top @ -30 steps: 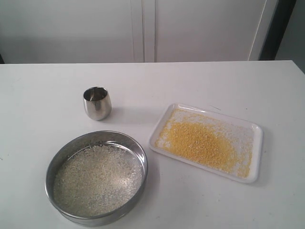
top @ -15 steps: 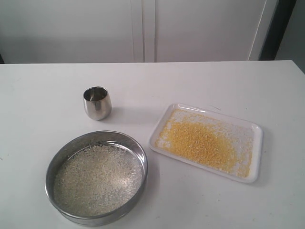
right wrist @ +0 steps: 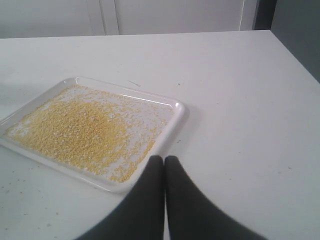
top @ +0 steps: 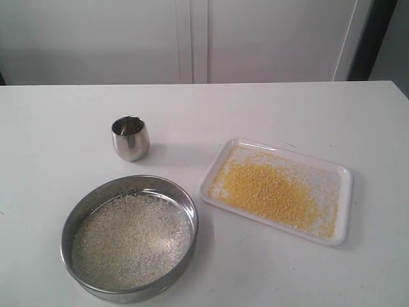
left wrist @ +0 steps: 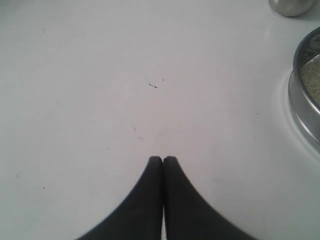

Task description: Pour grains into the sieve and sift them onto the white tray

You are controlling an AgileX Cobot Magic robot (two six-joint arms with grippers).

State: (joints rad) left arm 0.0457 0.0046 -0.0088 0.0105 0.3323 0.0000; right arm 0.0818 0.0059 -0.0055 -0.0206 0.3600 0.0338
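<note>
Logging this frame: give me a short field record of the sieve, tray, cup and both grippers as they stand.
sieve: on the table, apart from tray and cup
sieve contents: pale grains across the mesh
white tray: right of the sieve
tray contents: yellow granules, thickest mid-tray
steel cup: upright behind the sieve, inside unclear
left gripper: shut, empty, beside the sieve
right gripper: shut, empty, by the tray
task state: sifting looks done

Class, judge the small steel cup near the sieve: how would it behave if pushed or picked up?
The cup has a rounded wall narrowing toward its base, so a high push would probably tip it, and then it may roll. Its polished steel looks slippery. It seems empty, so it is likely light.
</note>
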